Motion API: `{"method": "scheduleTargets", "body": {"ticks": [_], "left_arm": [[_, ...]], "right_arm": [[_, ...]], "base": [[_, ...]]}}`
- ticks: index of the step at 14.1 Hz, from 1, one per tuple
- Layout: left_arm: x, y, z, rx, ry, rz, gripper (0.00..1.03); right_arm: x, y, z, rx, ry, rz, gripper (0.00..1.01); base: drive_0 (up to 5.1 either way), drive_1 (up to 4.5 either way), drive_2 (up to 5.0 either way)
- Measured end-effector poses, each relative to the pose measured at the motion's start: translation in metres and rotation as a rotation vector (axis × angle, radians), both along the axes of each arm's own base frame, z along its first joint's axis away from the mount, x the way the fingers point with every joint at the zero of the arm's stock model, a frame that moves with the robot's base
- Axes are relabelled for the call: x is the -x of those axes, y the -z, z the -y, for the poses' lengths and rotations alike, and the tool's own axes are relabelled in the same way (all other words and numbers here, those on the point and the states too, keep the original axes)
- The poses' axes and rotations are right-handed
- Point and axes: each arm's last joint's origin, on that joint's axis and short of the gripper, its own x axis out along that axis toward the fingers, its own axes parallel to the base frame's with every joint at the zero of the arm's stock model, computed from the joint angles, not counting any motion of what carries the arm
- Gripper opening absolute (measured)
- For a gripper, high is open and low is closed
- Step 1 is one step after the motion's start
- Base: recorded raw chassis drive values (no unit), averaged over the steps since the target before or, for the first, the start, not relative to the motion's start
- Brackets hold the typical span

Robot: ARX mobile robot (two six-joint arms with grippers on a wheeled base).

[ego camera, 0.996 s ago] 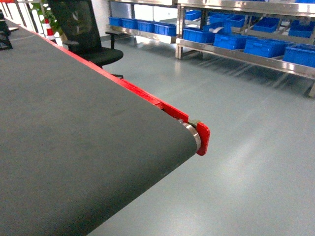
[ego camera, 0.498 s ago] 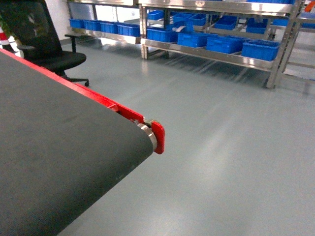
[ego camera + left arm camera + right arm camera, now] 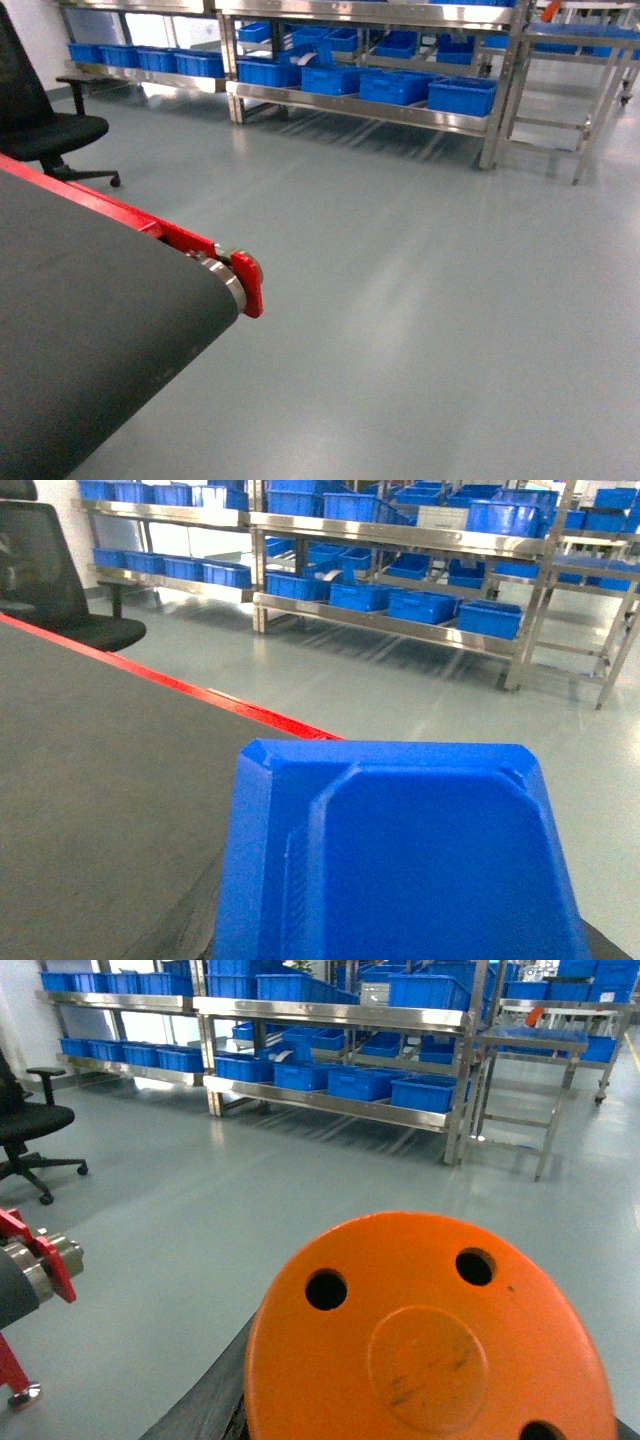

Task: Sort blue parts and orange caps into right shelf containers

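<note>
A blue part (image 3: pixel 400 850) fills the left wrist view, an orange cap (image 3: pixel 430 1340) the right; neither pincer's state can be told.

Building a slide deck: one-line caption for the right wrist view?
Orange cap fills the foreground, facing steel shelving stocked with blue crates across a grey floor.

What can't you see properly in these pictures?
- Left gripper: hidden in the left wrist view behind the blue part filling the bottom.
- Right gripper: hidden in the right wrist view behind the orange cap.
- Shelf crates: head view, too far to see inside.
- Office chair: cut off by the left edge.
- Conveyor belt: runs off the bottom edge.
</note>
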Motion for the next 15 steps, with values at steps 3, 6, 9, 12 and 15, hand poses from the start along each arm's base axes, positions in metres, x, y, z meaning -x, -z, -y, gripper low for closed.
{"method": "scheduleTargets", "body": {"ticks": [3,6,9,12,15], "left_arm": [[0.0,0.0,0.0,0.0,0.0,0.0,0.41],[0.0,0.0,0.0,0.0,0.0,0.0,0.41],[0.0,0.0,0.0,0.0,0.0,0.0,0.41],[0.0,0.0,0.0,0.0,0.0,0.0,0.41],[0.0,0.0,0.0,0.0,0.0,0.0,0.41]], "right_arm": [[0.0,0.0,0.0,0.0,0.0,0.0,0.44],[0.0,0.0,0.0,0.0,0.0,0.0,0.44],[0.0,0.0,0.0,0.0,0.0,0.0,0.44],[0.0,0.0,0.0,0.0,0.0,0.0,0.44],[0.0,0.0,0.0,0.0,0.0,0.0,0.44]], "base": [[-1.6,-1.57,-1.6],[-1.7,-1.73,-1.7],[-1.5,-1.49,-1.5],[-1.8,-1.79,-1.8],[-1.6,-1.57,-1.6]]}}
